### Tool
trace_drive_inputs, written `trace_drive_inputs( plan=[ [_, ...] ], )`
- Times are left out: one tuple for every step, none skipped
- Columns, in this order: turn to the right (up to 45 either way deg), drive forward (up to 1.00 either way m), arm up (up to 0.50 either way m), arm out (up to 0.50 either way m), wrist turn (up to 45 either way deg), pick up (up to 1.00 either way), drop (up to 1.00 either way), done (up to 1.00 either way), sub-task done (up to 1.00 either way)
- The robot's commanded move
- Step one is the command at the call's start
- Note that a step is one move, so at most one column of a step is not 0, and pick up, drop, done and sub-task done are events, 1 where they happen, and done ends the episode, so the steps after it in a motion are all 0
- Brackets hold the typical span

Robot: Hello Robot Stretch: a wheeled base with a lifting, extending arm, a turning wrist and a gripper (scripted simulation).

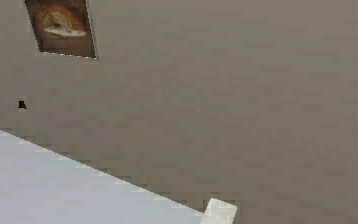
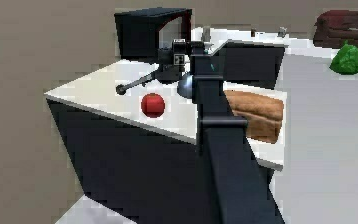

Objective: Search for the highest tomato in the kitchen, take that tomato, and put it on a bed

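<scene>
I cannot tell whether my end effector (image 2: 137,82) holds anything, so I'd centre it slowly on the tomato (image 2: 153,105) at its five o'clock.

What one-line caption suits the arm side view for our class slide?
The arm stretches over a white counter, its gripper near a red tomato, a brown loaf alongside.
</scene>
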Motion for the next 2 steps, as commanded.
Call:
trace_drive_inputs(
  plan=[
    [0.0, 0.00, 0.00, 0.00, 21.0, 0.00, 0.00, 0.00, 0.00],
    [0.0, 0.00, -0.10, 0.00, 0.0, 0.00, 0.00, 0.00, 0.00]
  ],
)
